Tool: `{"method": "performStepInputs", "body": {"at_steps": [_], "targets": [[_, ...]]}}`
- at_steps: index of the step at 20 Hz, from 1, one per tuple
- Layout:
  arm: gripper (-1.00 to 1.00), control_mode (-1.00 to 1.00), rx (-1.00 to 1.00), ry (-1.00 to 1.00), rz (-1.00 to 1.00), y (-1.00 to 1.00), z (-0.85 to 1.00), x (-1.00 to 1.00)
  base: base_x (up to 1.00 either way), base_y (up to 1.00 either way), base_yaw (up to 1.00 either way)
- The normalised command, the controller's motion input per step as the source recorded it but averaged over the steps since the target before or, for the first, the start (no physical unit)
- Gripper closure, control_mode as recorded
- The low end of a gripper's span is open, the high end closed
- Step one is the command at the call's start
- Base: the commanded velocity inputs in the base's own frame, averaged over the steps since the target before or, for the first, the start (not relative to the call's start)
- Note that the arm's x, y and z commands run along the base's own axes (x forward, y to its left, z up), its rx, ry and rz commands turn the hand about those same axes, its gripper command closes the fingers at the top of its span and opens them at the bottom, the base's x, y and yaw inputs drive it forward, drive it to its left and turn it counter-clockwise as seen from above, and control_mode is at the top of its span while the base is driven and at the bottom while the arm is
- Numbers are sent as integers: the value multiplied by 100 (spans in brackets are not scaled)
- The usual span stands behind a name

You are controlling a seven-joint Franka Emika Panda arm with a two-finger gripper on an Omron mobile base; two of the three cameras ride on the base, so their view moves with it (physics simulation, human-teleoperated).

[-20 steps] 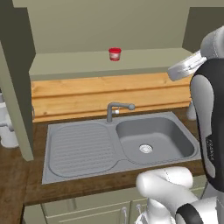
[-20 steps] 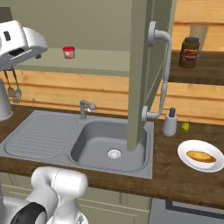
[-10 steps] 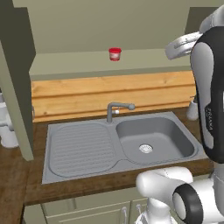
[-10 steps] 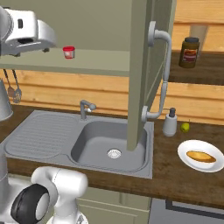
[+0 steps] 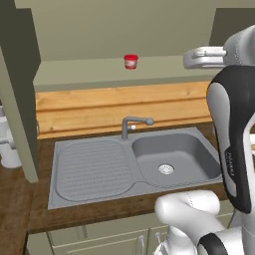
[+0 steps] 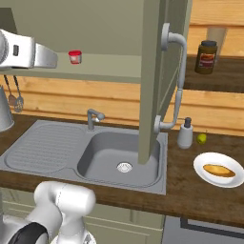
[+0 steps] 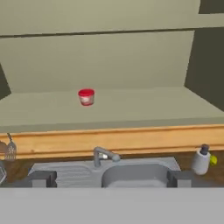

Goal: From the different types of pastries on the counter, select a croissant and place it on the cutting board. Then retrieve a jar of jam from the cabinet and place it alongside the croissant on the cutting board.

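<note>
The jar of jam (image 5: 130, 61) is small and red with a pale label. It stands alone on the lower cabinet shelf (image 5: 99, 77), also seen as the jar of jam (image 6: 75, 56) and the jar of jam (image 7: 86, 97). My gripper (image 7: 111, 178) is open, its tips wide apart, and it faces the shelf from some way off with nothing between the fingers. The gripper (image 5: 188, 59) hovers at shelf height, to the right of the jar. A golden pastry (image 6: 218, 170) lies on a white plate (image 6: 205, 162); I cannot tell whether it is a croissant. The cutting board is out of view.
The sink (image 5: 172, 154) and faucet (image 5: 130, 124) lie below the shelf. An open cabinet door (image 6: 152, 81) with a long handle hangs right of the shelf, another door (image 5: 17, 99) left. A soap dispenser (image 6: 184, 135), a green fruit (image 6: 202, 138) and a brown jar (image 6: 207, 57) are further right.
The arm has lifted the hand from below the shelf edge up to shelf height and levelled it toward the cabinet. The jar has not moved.
</note>
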Motion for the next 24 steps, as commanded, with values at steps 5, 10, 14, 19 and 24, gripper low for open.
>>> {"method": "performStepInputs", "body": {"at_steps": [5, 10, 14, 19, 24], "targets": [[-100, -100, 44, -7, 0, -2, -11, 31, 0, 0, 0], [-100, -100, -5, 7, 7, 21, -1, 52, 0, 0, 0], [-100, -100, -27, 9, 34, 34, -4, 57, 0, 0, 0], [-100, -100, -17, 3, 14, 30, -5, 6, 0, 0, 0], [-100, -100, -12, 0, -4, 22, 15, 13, 0, 0, 0]]}}
